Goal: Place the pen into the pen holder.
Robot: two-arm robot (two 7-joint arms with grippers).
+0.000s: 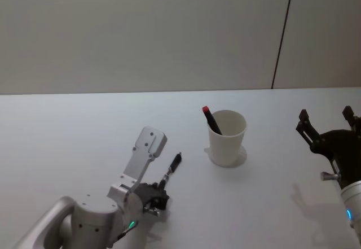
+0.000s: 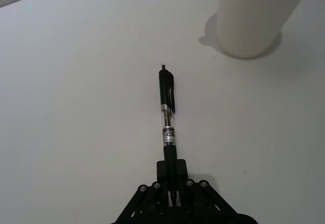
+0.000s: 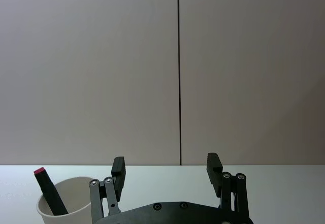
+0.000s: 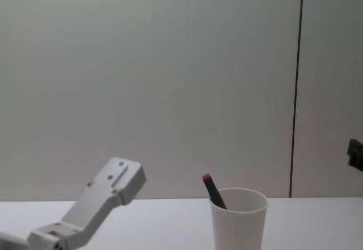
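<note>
— Is the pen [image 2: 167, 113] in the paper cup [image 1: 227, 140] yet?

— No. It's at the lower left of the head view, held by its writing end in the left gripper [image 1: 163, 186]. The jaws are pressed together on the barrel, and the clicker end points up and to the right, towards the cup.

— Is it off the table [image 1: 79, 130]?

— I can't tell. It sits low and nearly flat, so it may be resting there or barely lifted.

— So what's sticking out of the cup?

— A red-capped marker [image 1: 210, 119], leaning on the left side of the rim. The cup is upright, right of centre and well apart from the pen.

— And the other arm?

— The right gripper [image 1: 326, 115] hangs at the right edge with its jaws spread and nothing between them. It looks idle.

— How far along, then?

— I'd say the grasp is done. What's left is to lift the pen, carry it over the rim, tip it upright and let go, without hitting the marker or knocking the cup over.
</note>
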